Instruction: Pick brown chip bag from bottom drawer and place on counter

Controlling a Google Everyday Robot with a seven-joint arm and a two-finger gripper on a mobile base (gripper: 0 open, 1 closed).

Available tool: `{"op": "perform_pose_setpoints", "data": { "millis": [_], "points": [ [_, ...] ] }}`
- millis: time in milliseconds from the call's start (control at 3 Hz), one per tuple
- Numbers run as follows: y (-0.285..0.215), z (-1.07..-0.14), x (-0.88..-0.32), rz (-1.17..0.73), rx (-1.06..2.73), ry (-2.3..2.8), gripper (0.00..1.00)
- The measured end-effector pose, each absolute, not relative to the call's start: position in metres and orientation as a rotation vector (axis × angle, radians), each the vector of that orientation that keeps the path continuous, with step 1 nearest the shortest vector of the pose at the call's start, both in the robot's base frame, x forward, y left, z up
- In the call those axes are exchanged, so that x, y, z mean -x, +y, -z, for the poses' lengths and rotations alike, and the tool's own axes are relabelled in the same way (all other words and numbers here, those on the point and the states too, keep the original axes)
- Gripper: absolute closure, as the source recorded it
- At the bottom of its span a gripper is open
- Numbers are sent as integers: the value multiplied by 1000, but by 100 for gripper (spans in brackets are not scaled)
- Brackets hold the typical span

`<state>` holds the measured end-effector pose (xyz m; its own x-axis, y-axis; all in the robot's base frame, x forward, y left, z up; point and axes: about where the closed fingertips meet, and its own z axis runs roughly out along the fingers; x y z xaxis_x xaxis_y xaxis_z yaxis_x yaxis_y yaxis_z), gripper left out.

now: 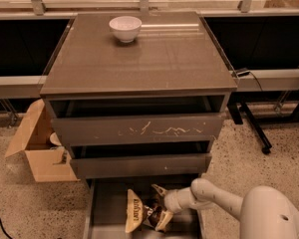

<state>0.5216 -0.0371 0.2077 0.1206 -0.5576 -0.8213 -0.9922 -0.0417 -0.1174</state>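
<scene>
- Reaching into the bottom drawer [107, 210], our gripper [159, 206] meets the brown chip bag [134, 213] lying there.
- We cannot tell whether it clasps the bag.
- Up on the counter [154, 59] we see a white bowl [125, 28].

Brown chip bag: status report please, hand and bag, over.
Copy: hand in bottom drawer, fingers at brown chip bag, cannot tell whether clasping it. Bag lying on drawer floor. On counter, white bowl near back edge.

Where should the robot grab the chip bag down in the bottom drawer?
Probably by its crumpled dark middle, coming from the right. The brown chip bag lies in the bottom drawer with its lettered cream end pointing left. The gripper is at its right side, so that part is nearest.
</scene>
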Motion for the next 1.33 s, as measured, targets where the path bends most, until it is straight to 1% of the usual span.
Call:
{"op": "perform_pose_setpoints", "data": {
  "millis": [333, 1000, 1333],
  "points": [
    [-29, -203, -528, -779, 1678, 1509, 19],
    [-10, -207, -531, -816, 1646, 1451, 64],
    [3, -229, -525, -851, 1619, 1352, 89]
  ]
}}
